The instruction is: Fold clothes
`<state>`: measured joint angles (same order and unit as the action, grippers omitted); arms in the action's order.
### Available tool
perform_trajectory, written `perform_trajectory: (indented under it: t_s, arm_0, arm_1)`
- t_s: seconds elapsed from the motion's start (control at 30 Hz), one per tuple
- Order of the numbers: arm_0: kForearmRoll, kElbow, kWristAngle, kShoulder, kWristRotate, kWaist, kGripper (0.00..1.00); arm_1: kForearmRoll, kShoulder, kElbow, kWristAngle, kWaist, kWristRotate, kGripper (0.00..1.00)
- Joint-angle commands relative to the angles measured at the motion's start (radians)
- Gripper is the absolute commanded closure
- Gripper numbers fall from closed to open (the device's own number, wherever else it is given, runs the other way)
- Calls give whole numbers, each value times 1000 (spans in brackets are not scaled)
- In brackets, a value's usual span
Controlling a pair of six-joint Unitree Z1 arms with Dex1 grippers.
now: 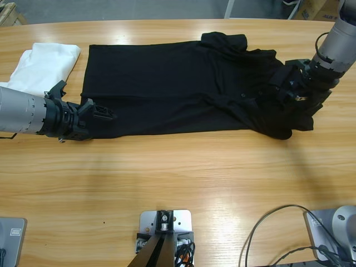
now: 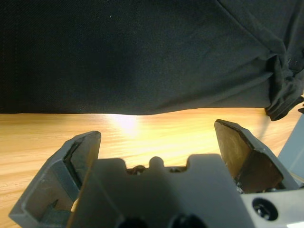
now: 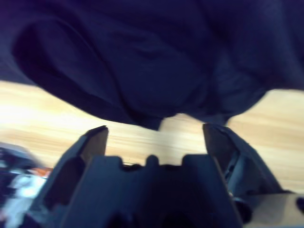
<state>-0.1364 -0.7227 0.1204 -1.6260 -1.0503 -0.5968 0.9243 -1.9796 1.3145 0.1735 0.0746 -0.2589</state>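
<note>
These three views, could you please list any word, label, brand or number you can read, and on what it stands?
No text can be read.
Cardboard box at the high view's top right: print too small to read.
Black short-sleeved polo shirt: no logo or label shows.

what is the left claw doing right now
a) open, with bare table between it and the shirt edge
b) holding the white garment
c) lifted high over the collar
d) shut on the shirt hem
a: the left wrist view shows the left claw open, with bare table between it and the edge of the black shirt.
</note>
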Motion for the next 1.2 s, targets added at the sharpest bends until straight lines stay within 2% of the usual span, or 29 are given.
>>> perform_trajectory:
  t_s: [0.03, 0.23, 0.47, 0.53, 0.57, 0.63, 0.67, 0.8, 0.83, 0.9, 0.93, 1.2]
  arm_0:
    - [8, 30, -5, 12, -14, -17, 54]
    - [9, 34, -5, 16, -14, -17, 54]
    - [8, 35, -6, 13, -14, -17, 54]
    - [8, 36, -6, 18, -14, -17, 55]
    - [8, 38, -7, 22, -13, -17, 55]
    - [8, 41, -7, 25, -11, -17, 54]
    - [8, 42, -7, 23, -12, -17, 55]
    - [9, 38, -7, 12, -14, -17, 51]
    - [9, 39, -7, 12, -14, -17, 51]
    - [9, 42, -7, 17, -14, -17, 51]
    - [9, 45, -7, 17, -14, -17, 52]
    - [9, 51, -7, 19, -15, -20, 51]
  arm_1:
    - [-39, 37, -55, 64, -15, -149, 317]
    - [-99, 8, -117, 54, -25, -192, 317]
    - [-155, -23, -131, 44, -44, -175, 327]
    - [-179, -56, -129, 77, -61, -154, 522]
    - [-182, -64, -129, 82, -70, -143, 561]
    - [-182, -69, -129, 94, -86, -118, 565]
    - [-182, -69, -131, 103, -98, -105, 623]
    - [-181, -76, -144, 117, -118, -40, 668]
    - [-185, -80, -147, 118, -119, -14, 803]
    - [-193, -80, -149, 117, -122, 8, 971]
    - [-198, -77, -148, 115, -126, 8, 1000]
    - [-242, 15, -148, 72, -183, -36, 1000]
